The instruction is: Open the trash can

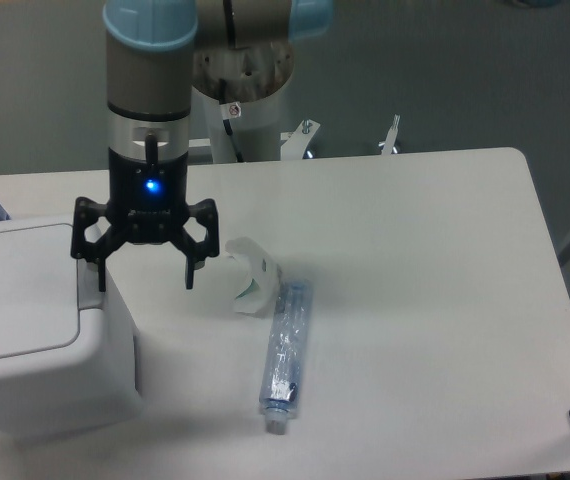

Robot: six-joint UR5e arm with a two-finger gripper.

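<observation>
The trash can (35, 330) sits at the lower left of the frame; boxy, white, rounded corners; flat lid shut; grey push-tab on the lid's right edge.

trash can (25, 330) left, bottle (285, 352) right (table (435, 300))
</observation>
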